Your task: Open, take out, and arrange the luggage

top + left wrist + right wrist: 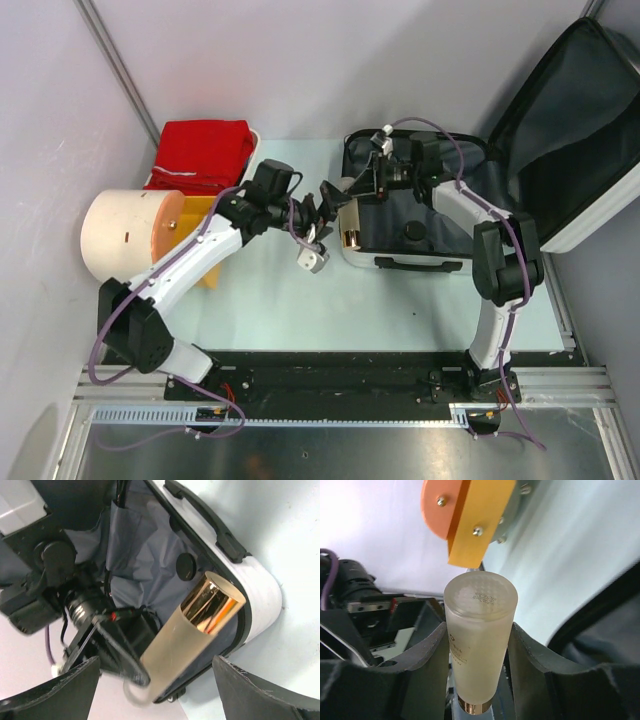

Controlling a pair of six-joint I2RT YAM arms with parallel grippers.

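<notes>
On the pale table (400, 310), far right side: the luggage (385, 228) lies open, base flat with dark lining up and the white front wall and black handle (420, 264) facing the arms. Its lid (575, 110) is swung out to the right, black inside showing, propped against the wall.

Far left: big cream cylinder (125, 235) on its side, orange end (170, 225) pointing toward the middle. Behind it, a red cloth (205, 152) sits in a pale tub (256, 138) at the back wall. Both are well apart from the case.

Right arm (500, 265) reaches over the base from the right. Left arm (190, 265) comes in from the left, and the wrists meet at the case's left end.

Right gripper (479, 635): jaws about half closed, clamped on a frosted tube (480, 605), one finger on each side of the barrel. The tube's gold cap (212, 605) points toward the near side. The tube hangs over the near-left corner of the base; can't tell if it touches the rim.

Left gripper (156, 670): jaws spread wide, holding nothing. The tube lines up between the two fingers (75, 690) in the left wrist view, with neither pad touching it. Lining below it is rumpled, with a small round black disc (186, 566) on it.
</notes>
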